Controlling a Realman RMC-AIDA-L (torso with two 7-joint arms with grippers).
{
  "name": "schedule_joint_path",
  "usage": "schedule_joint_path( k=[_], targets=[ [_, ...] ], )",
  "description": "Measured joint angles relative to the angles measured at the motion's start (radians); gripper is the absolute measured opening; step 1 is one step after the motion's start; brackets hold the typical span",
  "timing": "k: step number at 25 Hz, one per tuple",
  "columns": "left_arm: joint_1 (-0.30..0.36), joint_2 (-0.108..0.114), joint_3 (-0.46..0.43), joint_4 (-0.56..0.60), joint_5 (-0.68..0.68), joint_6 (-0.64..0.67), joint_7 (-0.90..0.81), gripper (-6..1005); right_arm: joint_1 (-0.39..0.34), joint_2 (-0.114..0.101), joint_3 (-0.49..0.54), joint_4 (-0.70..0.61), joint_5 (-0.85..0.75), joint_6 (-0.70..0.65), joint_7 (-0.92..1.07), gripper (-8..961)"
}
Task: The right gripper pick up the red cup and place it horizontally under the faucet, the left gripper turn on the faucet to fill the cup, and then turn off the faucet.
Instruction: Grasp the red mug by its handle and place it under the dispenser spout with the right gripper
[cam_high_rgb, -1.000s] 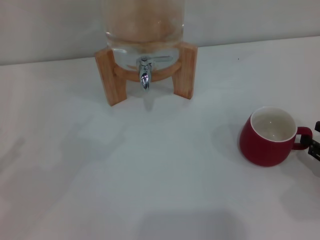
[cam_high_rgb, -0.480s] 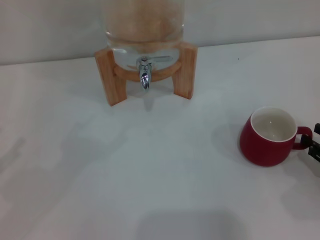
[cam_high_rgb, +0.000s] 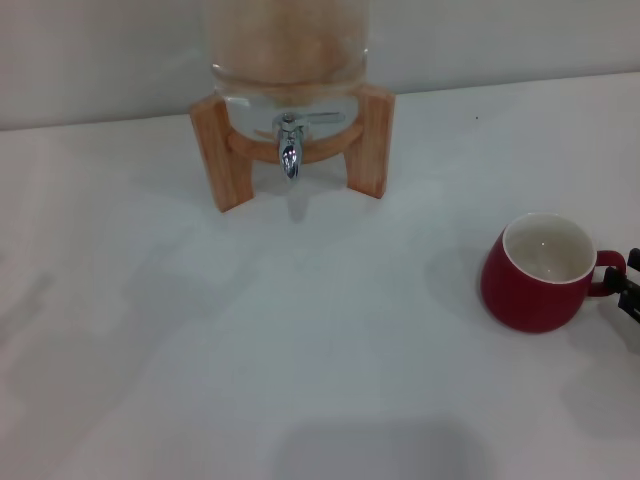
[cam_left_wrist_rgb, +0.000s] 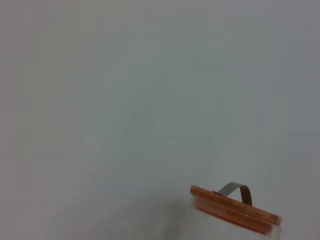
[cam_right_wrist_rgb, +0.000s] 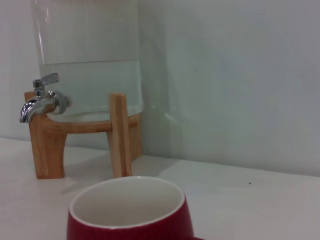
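The red cup (cam_high_rgb: 530, 290) stands upright on the white table at the right, white inside, its loop handle pointing right. My right gripper (cam_high_rgb: 630, 284) shows only as black parts at the right edge of the head view, right at that handle. The right wrist view looks over the red cup (cam_right_wrist_rgb: 130, 222) toward the faucet (cam_right_wrist_rgb: 40, 100). The chrome faucet (cam_high_rgb: 290, 150) hangs at the front of the glass dispenser (cam_high_rgb: 285, 50), its thin lever pointing right. Nothing stands beneath its spout. My left gripper is out of view.
The dispenser sits in a wooden stand (cam_high_rgb: 215, 150) at the back of the table, close to the pale wall. The left wrist view shows only that wall and the dispenser's wooden lid (cam_left_wrist_rgb: 235, 205) with a metal loop.
The red cup has shifted very slightly to the right, along with the black gripper parts by its handle. The faucet and dispenser are unchanged.
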Motion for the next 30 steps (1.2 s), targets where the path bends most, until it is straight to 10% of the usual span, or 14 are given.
schedule_joint_path(
  k=[15,30],
  targets=[
    [0.000,-0.002,0.000,0.000,0.000,0.004,0.002,890,0.021,0.005,-0.005,0.014,0.000,-0.006,-0.030,169],
    [0.000,-0.002,-0.002,-0.004,0.001,0.010,0.002,890,0.048,0.006,0.000,0.048,0.027,-0.008,-0.024,155]
  ],
)
